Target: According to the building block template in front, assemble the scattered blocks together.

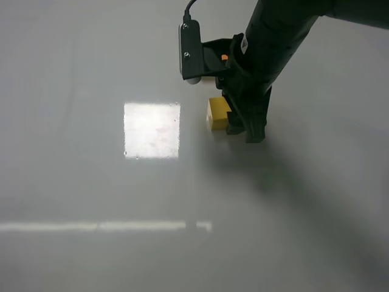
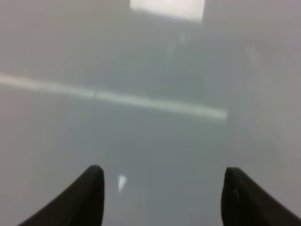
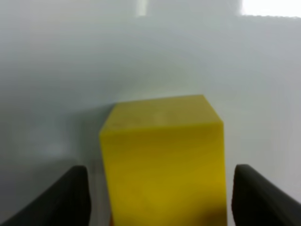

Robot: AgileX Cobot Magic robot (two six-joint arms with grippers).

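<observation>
Straddling the yellow cube point(image 3: 162, 155), the right gripper point(image 3: 160, 197) stands low over the surface point(image 1: 73, 182) with its 2 fingers apart, 1 on each side of the cube. A strip of bare surface shows on both sides, so nothing is clamped. That placement reads as the set-up for a grasp. The jaws are wider than the cube, so they can settle around it without knocking it, and the cube's flat side faces lie toward the fingers, so a squeeze should seat squarely. The cube, 1 of the scattered blocks, sits on the surface right of centre and toward the far side in the high view, just right of a bright square of glare point(image 1: 152, 129). A small orange patch point(image 1: 224, 58) shows farther off, through a gap at the arm's wrist. Too little of it is visible to tell whether it is the single orange cube or the building block template. The left gripper point(image 2: 162, 193) is out of the high view. Its own camera shows its 2 fingers apart over bare surface, holding nothing, probably kept clear so the right arm can work alone. By my judgement the joining has not begun.
</observation>
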